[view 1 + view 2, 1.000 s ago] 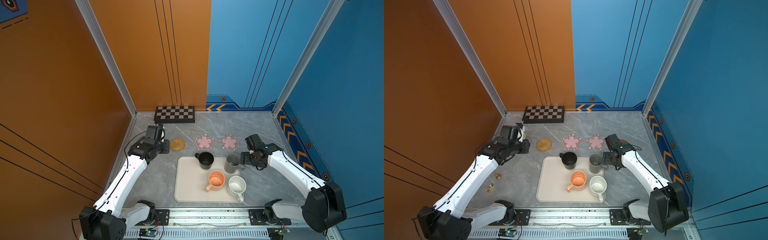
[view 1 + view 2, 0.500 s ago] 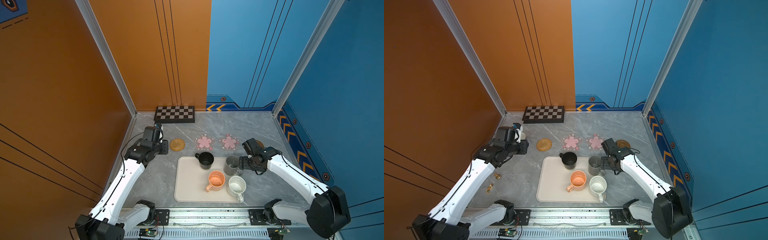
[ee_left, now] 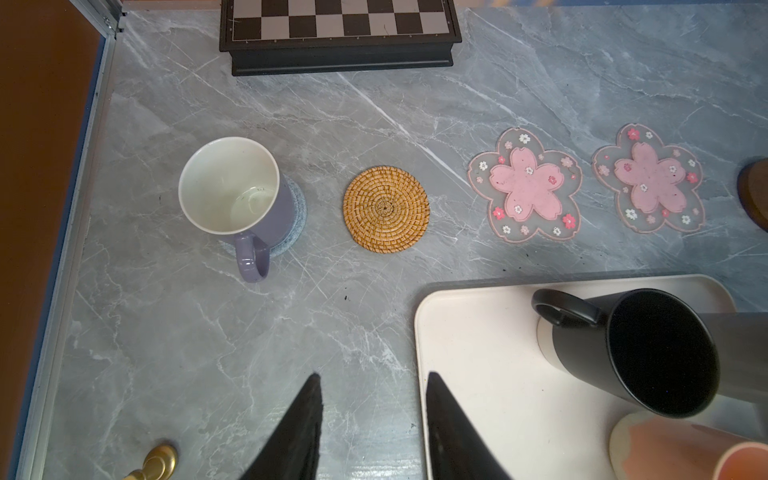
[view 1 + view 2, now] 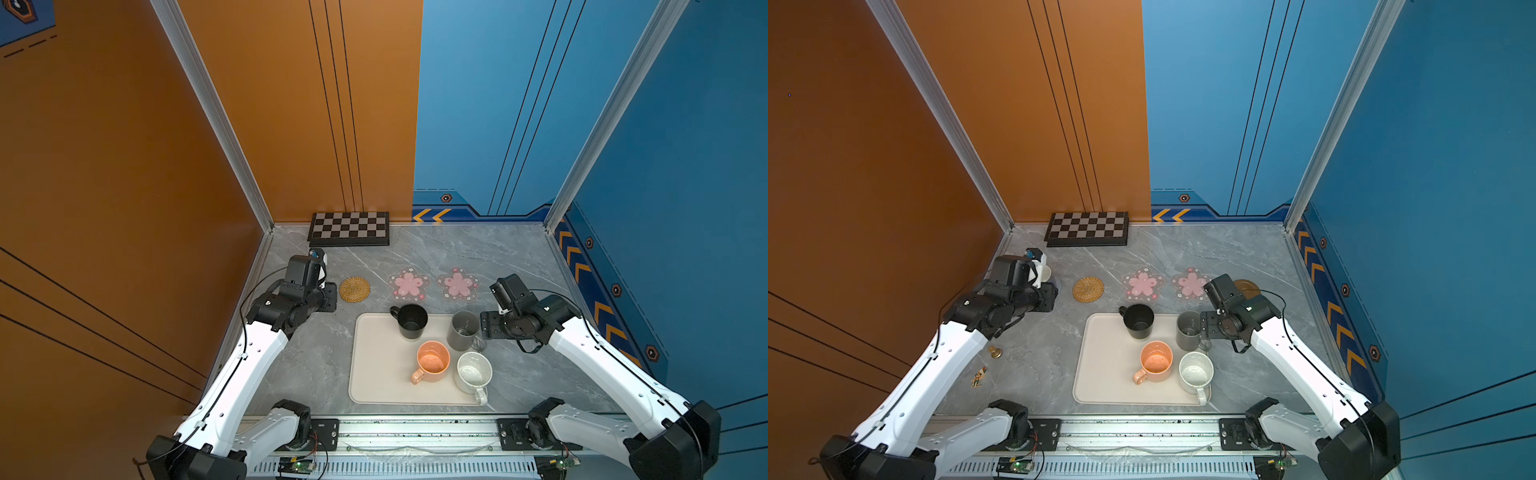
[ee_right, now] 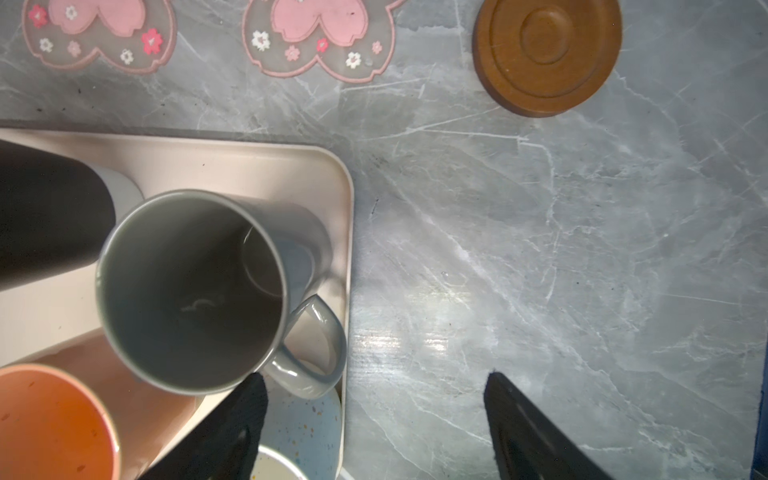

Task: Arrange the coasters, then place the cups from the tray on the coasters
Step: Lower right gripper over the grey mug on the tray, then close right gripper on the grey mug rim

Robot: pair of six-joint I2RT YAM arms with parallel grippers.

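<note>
- The right gripper (image 5: 374,395) is spread wide and holds nothing; one finger hangs over the corner of the tray (image 5: 249,166), the other over bare table
- The grey cup (image 5: 191,291) stands upright in that tray corner, its rim just beside the tray-side fingertip; its handle lies in the gap between the fingers, close to that fingertip, not pinched
- The left gripper (image 3: 374,399) is partly spread and empty, one finger over the tray's edge, the other over the table
- The lavender cup (image 3: 232,187) stands on the pale-blue coaster (image 3: 297,208), well apart from the left gripper, its handle turned towards it
- The rattan coaster (image 3: 385,209), a pink coaster (image 3: 524,185), a second pink coaster (image 3: 648,178) and the wooden coaster (image 5: 547,54) lie bare in a row beyond the tray
- The black cup (image 4: 411,320), orange cup (image 4: 433,360) and white speckled cup (image 4: 473,372) stand on the tray
</note>
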